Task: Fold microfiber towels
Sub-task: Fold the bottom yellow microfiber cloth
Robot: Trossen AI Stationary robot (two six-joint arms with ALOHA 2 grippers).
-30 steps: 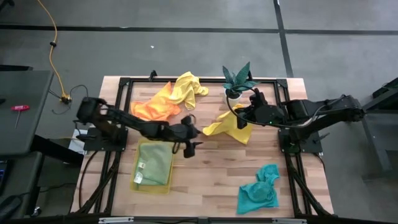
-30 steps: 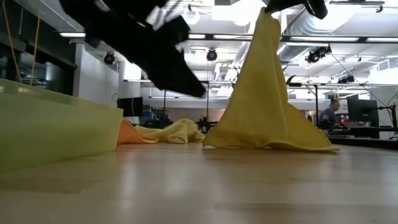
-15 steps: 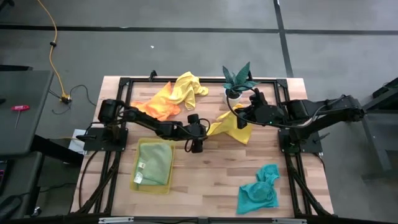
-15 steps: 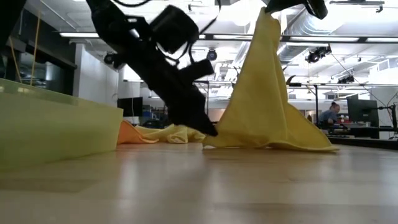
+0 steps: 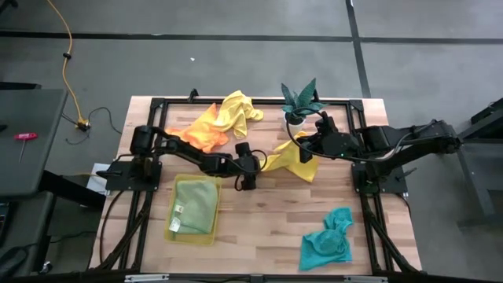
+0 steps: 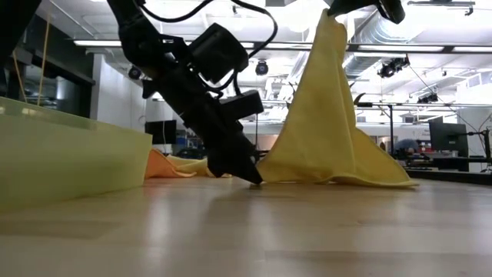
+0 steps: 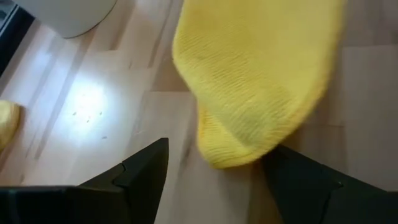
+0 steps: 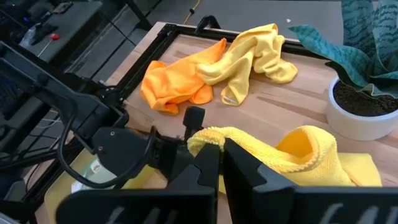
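High view shows us the wooden plank surface [image 5: 259,228] with five soft cloths spread over it. We see the right gripper [image 5: 308,149] near the middle back, its fingers closed on a yellow towel [image 5: 292,159], which it holds lifted by one edge; in the low view this towel [image 6: 327,123] hangs down as a tall draped cone with its lower folds lying on the wood. Our left gripper [image 5: 250,182] is low at the surface, just beside the loose corner of that towel, and its fingers are open; in the left wrist view the two dark fingers [image 7: 146,168] stand on either side of the rounded, finely knitted yellow corner [image 7: 249,93] without pinching it. Behind, an orange towel [image 5: 192,135] and a second yellow towel [image 5: 236,110] lie crumpled and touching each other. An olive-green towel [image 5: 195,206] lies flat and folded inside a translucent yellow plastic tray [image 5: 171,233] at the front left. A teal towel [image 5: 328,241] lies bunched at the front right. A small potted plant [image 5: 299,101] with pointed leaves stands in a white round pot at the back, near the right gripper.
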